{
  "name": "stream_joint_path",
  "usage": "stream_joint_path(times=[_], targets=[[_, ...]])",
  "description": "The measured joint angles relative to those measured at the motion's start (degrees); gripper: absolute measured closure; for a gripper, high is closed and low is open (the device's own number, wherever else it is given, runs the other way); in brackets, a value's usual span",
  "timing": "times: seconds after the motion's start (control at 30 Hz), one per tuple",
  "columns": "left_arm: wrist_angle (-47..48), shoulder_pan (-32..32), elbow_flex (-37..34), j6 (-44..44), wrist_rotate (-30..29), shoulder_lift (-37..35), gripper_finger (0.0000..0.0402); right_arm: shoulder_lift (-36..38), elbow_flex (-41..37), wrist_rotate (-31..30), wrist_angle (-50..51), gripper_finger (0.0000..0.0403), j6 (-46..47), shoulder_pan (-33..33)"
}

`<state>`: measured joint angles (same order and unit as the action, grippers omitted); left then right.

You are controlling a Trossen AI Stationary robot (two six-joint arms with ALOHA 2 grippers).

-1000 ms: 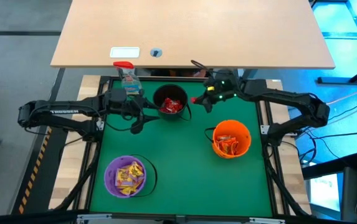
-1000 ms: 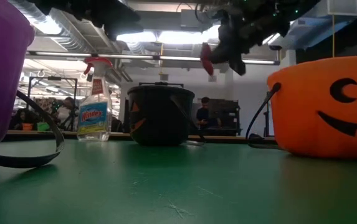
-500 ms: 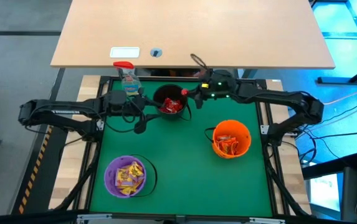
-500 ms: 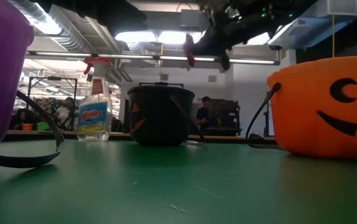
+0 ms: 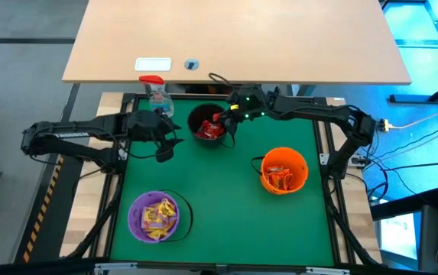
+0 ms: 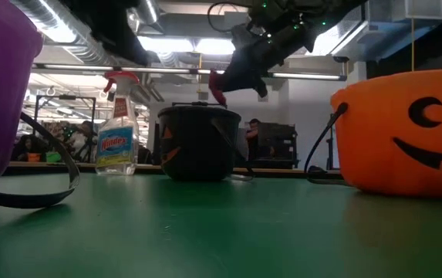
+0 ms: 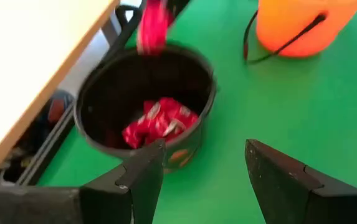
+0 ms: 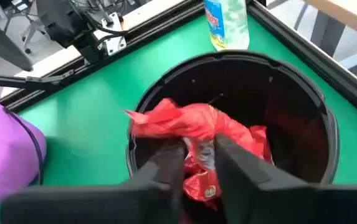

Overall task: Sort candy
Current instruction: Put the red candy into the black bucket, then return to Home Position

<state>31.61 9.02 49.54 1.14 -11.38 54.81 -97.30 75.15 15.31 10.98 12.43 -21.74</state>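
Observation:
My right gripper (image 8: pixel 194 152) hangs over the black bucket (image 5: pixel 209 126) and is opening to let go of one red candy packet (image 8: pixel 178 121). The packet also shows in the low view as red candy (image 6: pixel 217 86) just above the bucket's rim. More red candy (image 7: pixel 159 121) lies inside the black bucket. My left gripper (image 7: pixel 203 168) is open and empty, a short way to the left of that bucket, above the table. Yellow candy (image 5: pixel 157 215) fills the purple bucket (image 5: pixel 137 227), and orange-red candy (image 5: pixel 281 179) sits in the orange bucket (image 5: pixel 298 166). My right gripper is releasing one end of the red packet from between its two parting fingers, while the rest of the crumpled wrapper juts out past the fingertips. The fingers slant down from the table's right side. The packet is lifted clear, over the black bucket's opening.
A clear spray bottle (image 5: pixel 157 95) with a red top stands at the far edge, left of the black bucket. The purple bucket is near left and the orange bucket right of centre, each with its handle lying on the green mat (image 5: pixel 226 214). A wooden table (image 5: pixel 234 38) lies beyond.
My right gripper has travelled toward the table's left, from beside the black bucket's right side to above its opening, and has come lower. It was shut on the red packet and is now opening to let it go.

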Motion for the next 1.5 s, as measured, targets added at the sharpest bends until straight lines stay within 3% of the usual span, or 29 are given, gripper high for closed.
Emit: stream_joint_path(times=[0.2,0.37,0.6,1.13,1.5], targets=[[9.0,-1.3,6.9,1.0,-0.4,-0.1,0.0191,-0.1,0.3,-0.9,-0.5,0.0214,-0.8,0.0],[12.9,-2.1,9.3,1.6,2.0,-0.1,0.0191,-0.1,0.3,0.2,-0.3,0.0178,-0.8,0.0],[14.0,-2.2,9.9,1.8,7.1,-0.1,0.0191,-0.1,0.3,2.4,0.0,0.0186,-0.7,0.0],[14.0,-2.2,9.9,1.8,7.6,-0.1,0.0191,-0.1,0.3,3.8,-0.1,0.0194,-0.1,0.0],[13.8,-3.4,9.9,2.2,12.4,-0.1,0.0191,-0.1,0.3,4.9,-0.1,0.0194,0.8,0.0]])
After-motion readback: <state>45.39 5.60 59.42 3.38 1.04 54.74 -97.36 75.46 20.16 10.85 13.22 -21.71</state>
